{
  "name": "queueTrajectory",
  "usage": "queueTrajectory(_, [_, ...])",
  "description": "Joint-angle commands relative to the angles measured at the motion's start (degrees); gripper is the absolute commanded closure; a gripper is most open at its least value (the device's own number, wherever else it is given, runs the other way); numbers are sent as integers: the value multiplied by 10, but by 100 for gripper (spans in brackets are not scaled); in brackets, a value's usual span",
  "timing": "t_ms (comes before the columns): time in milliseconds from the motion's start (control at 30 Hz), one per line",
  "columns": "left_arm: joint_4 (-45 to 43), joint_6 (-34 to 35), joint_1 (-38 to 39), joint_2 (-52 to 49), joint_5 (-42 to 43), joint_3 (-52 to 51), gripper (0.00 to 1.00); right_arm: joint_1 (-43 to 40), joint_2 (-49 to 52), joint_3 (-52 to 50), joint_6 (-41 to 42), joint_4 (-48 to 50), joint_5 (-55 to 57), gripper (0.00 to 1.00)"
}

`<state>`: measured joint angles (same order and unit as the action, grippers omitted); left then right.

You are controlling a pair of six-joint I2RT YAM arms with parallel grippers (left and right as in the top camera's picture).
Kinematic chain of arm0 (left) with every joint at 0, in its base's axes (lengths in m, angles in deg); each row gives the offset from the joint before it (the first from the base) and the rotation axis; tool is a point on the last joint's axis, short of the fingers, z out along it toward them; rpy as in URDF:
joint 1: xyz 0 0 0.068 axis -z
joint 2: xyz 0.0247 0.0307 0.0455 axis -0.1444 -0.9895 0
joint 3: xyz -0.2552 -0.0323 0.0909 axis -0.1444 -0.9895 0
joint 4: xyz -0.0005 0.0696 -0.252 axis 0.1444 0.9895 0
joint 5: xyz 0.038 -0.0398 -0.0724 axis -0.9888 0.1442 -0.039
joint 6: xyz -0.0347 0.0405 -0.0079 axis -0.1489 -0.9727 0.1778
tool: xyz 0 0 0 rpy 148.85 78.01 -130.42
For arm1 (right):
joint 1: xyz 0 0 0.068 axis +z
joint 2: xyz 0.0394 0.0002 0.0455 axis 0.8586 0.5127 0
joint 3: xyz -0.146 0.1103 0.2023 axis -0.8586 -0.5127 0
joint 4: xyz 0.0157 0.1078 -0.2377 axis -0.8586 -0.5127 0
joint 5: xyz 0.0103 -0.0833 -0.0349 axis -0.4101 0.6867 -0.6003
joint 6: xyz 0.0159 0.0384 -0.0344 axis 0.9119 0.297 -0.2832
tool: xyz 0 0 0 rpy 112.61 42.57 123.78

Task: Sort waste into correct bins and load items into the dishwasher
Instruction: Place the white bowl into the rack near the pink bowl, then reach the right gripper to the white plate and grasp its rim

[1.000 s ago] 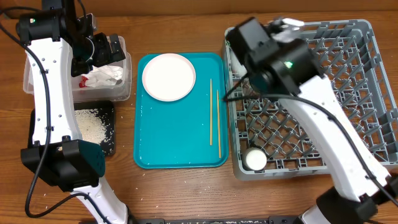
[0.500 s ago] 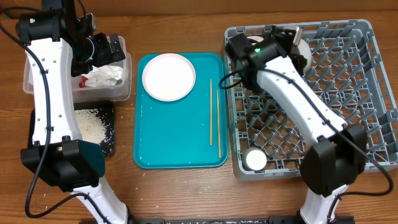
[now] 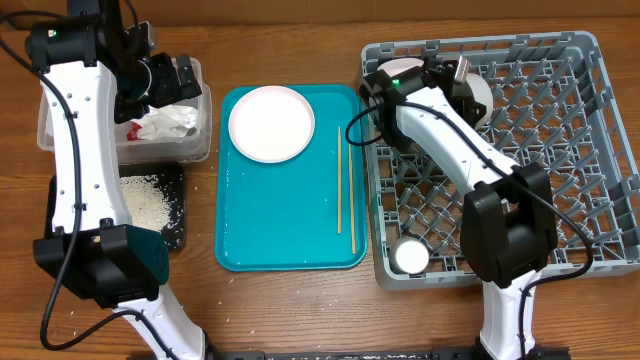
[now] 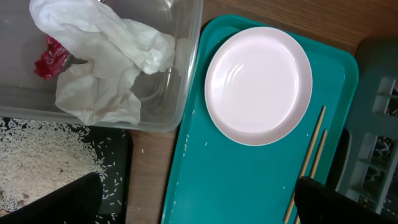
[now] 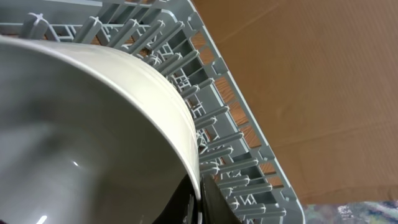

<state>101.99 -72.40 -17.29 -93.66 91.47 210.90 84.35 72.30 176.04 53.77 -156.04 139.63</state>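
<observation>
Swinging back across the rack (image 3: 580, 150) since a second ago, the right tool (image 3: 452, 74) now pinches a white bowl (image 3: 479, 98) by its rim over the far-left corner, so loading is in hand and next calls for a seated release, while the left tool (image 3: 168, 80) hangs open above the tub (image 3: 204, 112).

Plastics, bare wood, paper and glossy white ware on a wood-grain bench (image 3: 300, 310).

The teal tray (image 4: 236, 180) is smooth, glossy plastic. The plate (image 4: 258, 84) is smooth and shiny, catching the light, and the bowl (image 5: 93, 124) has the same sheen. The chopsticks (image 4: 309, 152) are pale, matt bare wood. The rack (image 5: 217, 106) is matt grey moulded plastic. The tub (image 4: 186, 68) is clear, smooth plastic. The wrapper (image 4: 106, 62) is shiny, crumpled red plastic, separate from the white paper. The black tray (image 3: 178, 225) is dark plastic, and the rice (image 4: 43, 162) looks matt and grainy.
</observation>
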Motion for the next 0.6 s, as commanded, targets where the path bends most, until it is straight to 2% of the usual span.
queueTrajectory(0, [0, 0, 3, 4, -3, 10, 0, 14, 9, -1, 6, -5, -44, 96])
queueTrajectory(367, [0, 0, 3, 4, -3, 10, 0, 67, 9, -1, 6, -63, -108, 96])
queueTrajectory(467, [0, 0, 3, 4, -3, 10, 0, 78, 9, 0, 6, -72, -137, 87])
queueTrajectory(567, [0, 0, 3, 4, -3, 10, 0, 90, 9, 8, 5, -77, -168, 67])
